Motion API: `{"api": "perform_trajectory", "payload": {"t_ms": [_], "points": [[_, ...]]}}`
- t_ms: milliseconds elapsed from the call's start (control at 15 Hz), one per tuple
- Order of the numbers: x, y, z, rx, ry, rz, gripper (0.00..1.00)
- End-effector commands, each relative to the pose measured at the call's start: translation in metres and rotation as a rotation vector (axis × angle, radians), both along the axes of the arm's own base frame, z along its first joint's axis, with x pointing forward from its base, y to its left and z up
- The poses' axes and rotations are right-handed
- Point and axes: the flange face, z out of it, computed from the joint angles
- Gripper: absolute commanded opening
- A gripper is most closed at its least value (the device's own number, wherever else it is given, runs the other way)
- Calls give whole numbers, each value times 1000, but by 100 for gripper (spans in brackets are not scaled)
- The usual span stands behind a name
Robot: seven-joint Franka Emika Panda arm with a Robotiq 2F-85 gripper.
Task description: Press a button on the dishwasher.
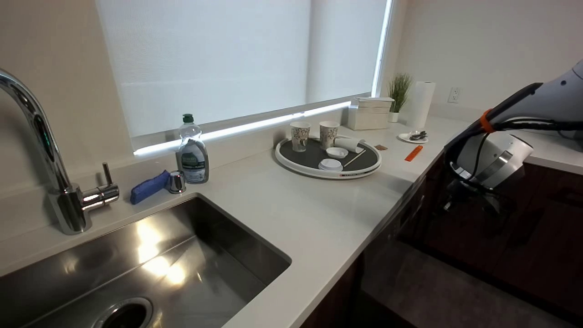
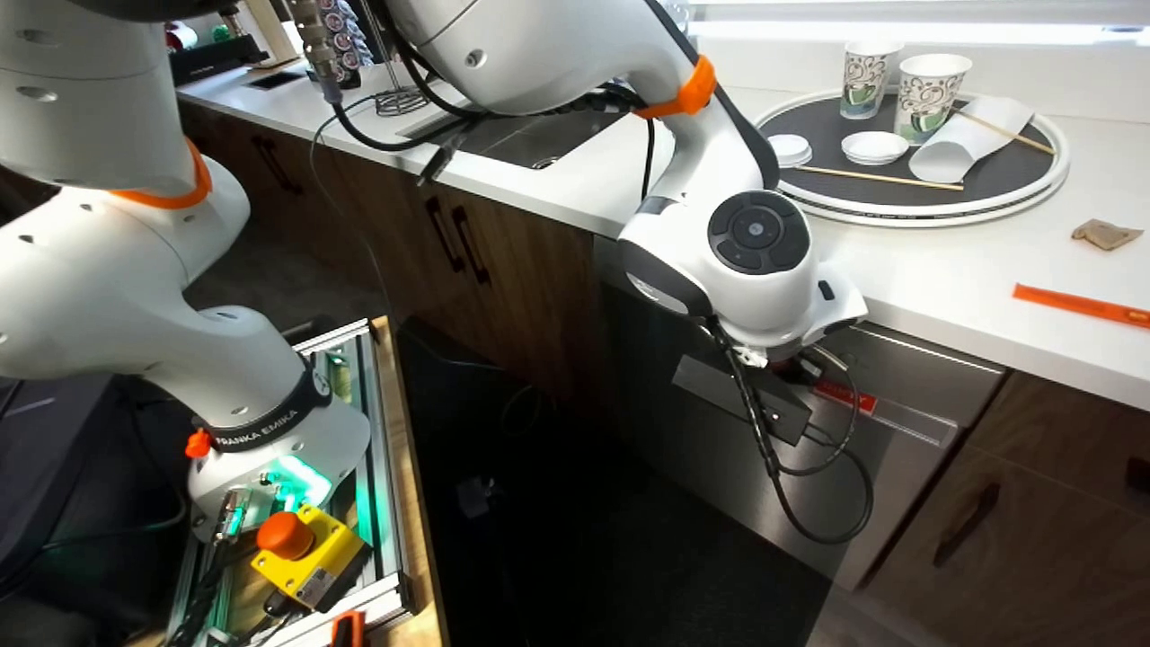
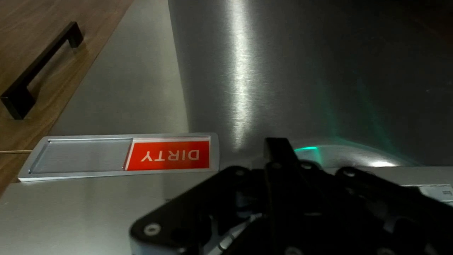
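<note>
hand [image 3: 277, 147] closed tight, dishwasher [image 3: 216, 85] beyond; dirty label [image 3: 168, 156] whole only in wrist view

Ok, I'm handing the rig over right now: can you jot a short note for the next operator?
Jaws: shut, nothing visible between them.
Things: jaws are in front of the dishwasher; contact can't be judged. The DIRTY sign is left of them in the wrist view. The button can't be made out.
Done: jaws closed and positioned at the dishwasher.
Left: no press can be confirmed; find the button, then press it.
</note>
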Motion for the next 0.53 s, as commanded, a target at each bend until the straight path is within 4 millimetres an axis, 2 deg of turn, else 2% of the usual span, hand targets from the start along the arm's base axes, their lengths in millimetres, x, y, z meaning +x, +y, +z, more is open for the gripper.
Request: {"api": "perform_trajectory", "payload": {"t_ms": [0,467], "points": [[7,0,-11,13,-41,4,0],[18,-1,-17,56,-93,-8,0]]}}
